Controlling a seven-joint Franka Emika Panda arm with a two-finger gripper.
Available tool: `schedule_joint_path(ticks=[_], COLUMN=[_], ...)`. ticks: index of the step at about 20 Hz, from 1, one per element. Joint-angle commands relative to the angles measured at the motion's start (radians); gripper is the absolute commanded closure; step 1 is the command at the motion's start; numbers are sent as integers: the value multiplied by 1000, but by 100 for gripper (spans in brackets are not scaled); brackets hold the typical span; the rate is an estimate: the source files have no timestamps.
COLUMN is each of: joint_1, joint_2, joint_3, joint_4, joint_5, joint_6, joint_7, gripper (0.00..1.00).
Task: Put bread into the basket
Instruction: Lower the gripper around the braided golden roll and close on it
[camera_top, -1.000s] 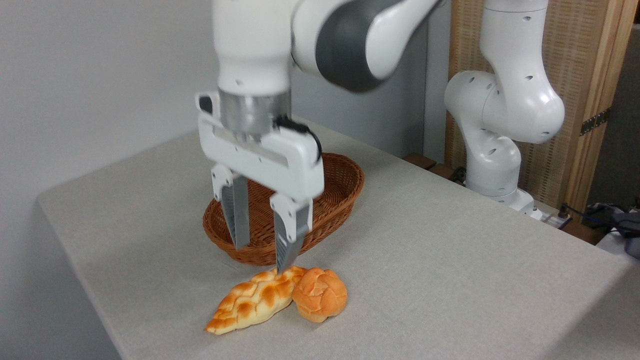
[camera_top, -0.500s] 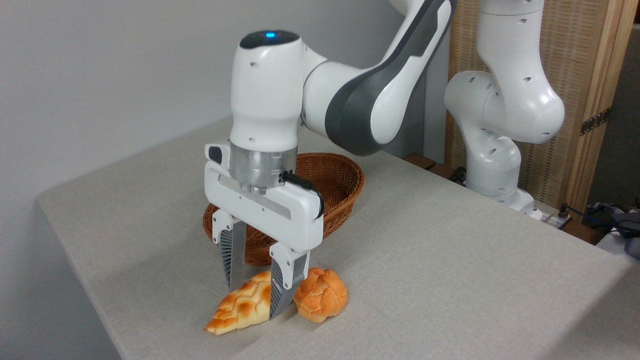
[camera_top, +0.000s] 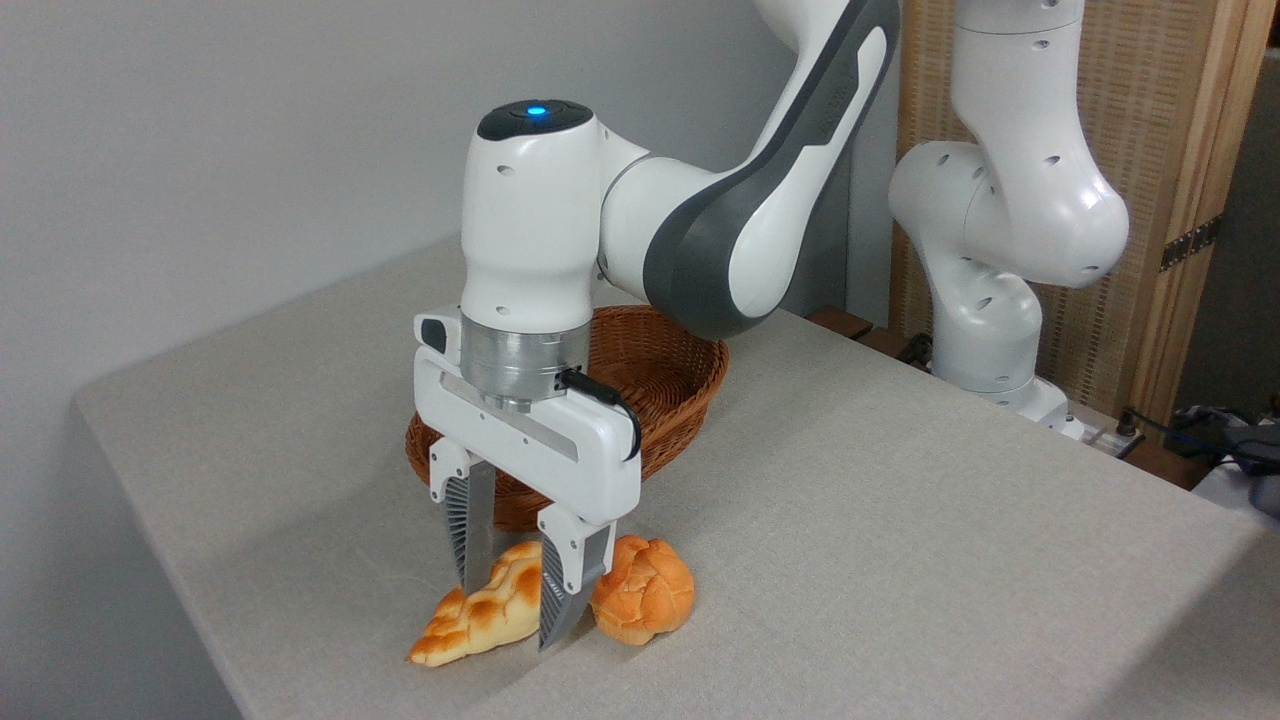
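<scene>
My hand (camera_top: 508, 612) is down at the table (camera_top: 850, 520) with its two fingers astride the middle of the bread (camera_top: 480, 612), one on the far side and one on the near side. They are still wide open around the loaf, not closed in against it. The bread lies on the table, its point aimed toward 8 o'clock.

My worry is the round roll (camera_top: 643, 601), which sits touching the bread at 3 o'clock and just beside my near finger. If I close and lift now, that finger may drag or nudge the roll, or the roll may snag the loaf and twist it in my grip.

I would hold the loaf near its middle, but the tapering part could still droop and swing, and a soft crust could slip out.

The basket (camera_top: 680, 375) is close behind at 12 o'clock, partly hidden by my wrist. If I carry the bread too low, its hanging tip could catch the near rim and be knocked loose.
</scene>
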Motion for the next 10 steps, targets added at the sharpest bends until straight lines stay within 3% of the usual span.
schedule_joint_path(ticks=[1, 10], joint_1=[-4, 1], joint_2=[-8, -18], joint_3=[-1, -1], joint_4=[-13, -10], joint_5=[-25, -65], joint_6=[37, 40], joint_7=[-5, -9], gripper=[1, 1])
